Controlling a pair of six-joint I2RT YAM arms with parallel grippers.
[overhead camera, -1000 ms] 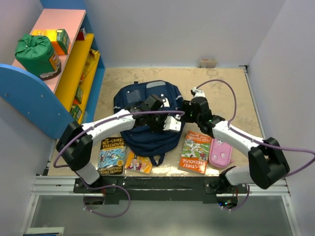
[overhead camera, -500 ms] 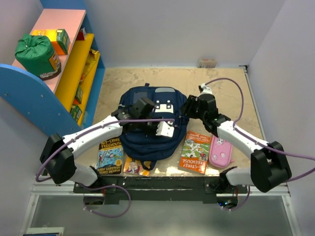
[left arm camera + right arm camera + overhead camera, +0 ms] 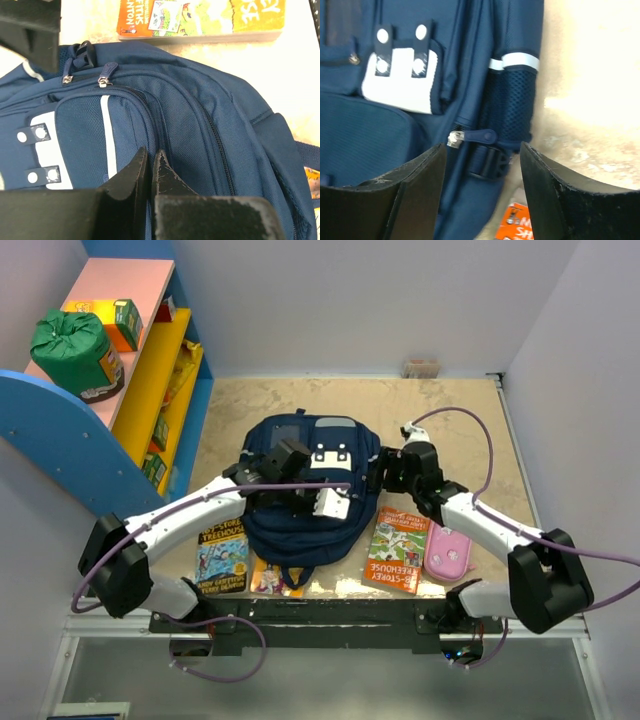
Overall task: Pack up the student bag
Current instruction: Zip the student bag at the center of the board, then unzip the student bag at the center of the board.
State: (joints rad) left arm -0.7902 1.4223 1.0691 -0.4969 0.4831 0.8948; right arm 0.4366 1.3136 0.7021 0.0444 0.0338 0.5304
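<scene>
The student bag [image 3: 300,502], navy with white patches, lies flat in the middle of the table. It fills the left wrist view [image 3: 190,115] and the right wrist view [image 3: 375,135]. My left gripper [image 3: 326,503] rests on the bag's front. Its jaws [image 3: 149,152] are closed, and a thin fold of the bag's fabric seems pinched between them. My right gripper [image 3: 376,472] is open over the bag's right side. A zipper pull [image 3: 472,136] beside the mesh side pocket [image 3: 512,107] lies between its fingers [image 3: 482,146].
An orange book [image 3: 398,548] and a pink pencil case [image 3: 447,551] lie right of the bag. A blue book [image 3: 222,556] and a small yellow book [image 3: 279,577] lie at its front left. A shelf unit [image 3: 150,380] with a green sack [image 3: 72,348] stands at the left.
The bag was already flat a second ago; now it lies in about the same place. My left gripper stayed over it. My right gripper stayed at the bag's right side.
</scene>
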